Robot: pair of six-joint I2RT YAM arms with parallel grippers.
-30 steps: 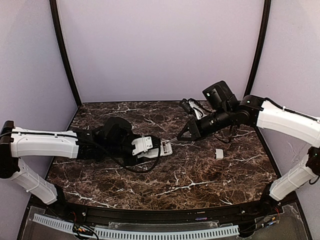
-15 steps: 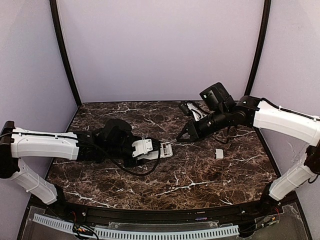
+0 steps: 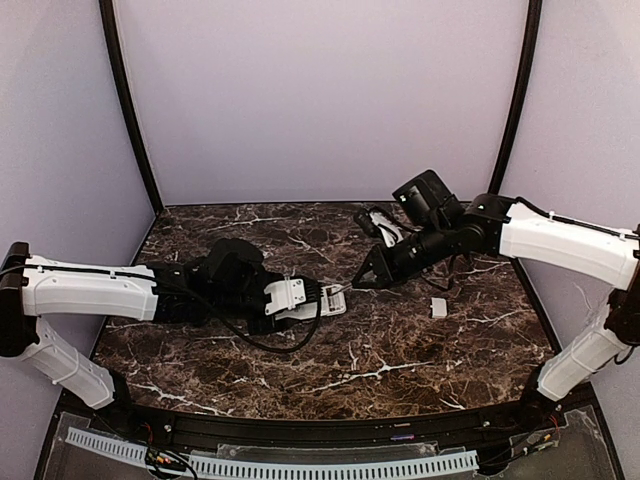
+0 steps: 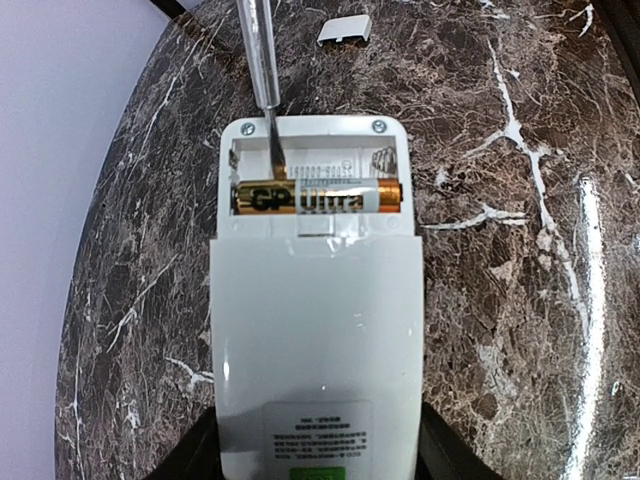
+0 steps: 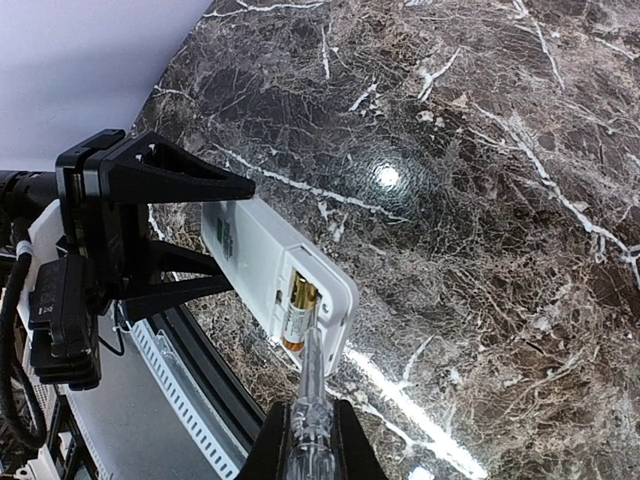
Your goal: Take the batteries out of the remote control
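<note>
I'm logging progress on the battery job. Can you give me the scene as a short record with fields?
remote control: back up, compartment open, held by left gripper
battery: one in the compartment; other slot empty
left gripper: shut on remote control
right gripper: shut on slim tool, tip in the empty slot beside the battery
cover: loose white piece on the table, apart from the remote control

The white remote control (image 4: 315, 330) is held back-up above the counter (image 4: 500, 300), its battery bay uncovered. One gold battery (image 4: 318, 196) sits crosswise inside.
</note>
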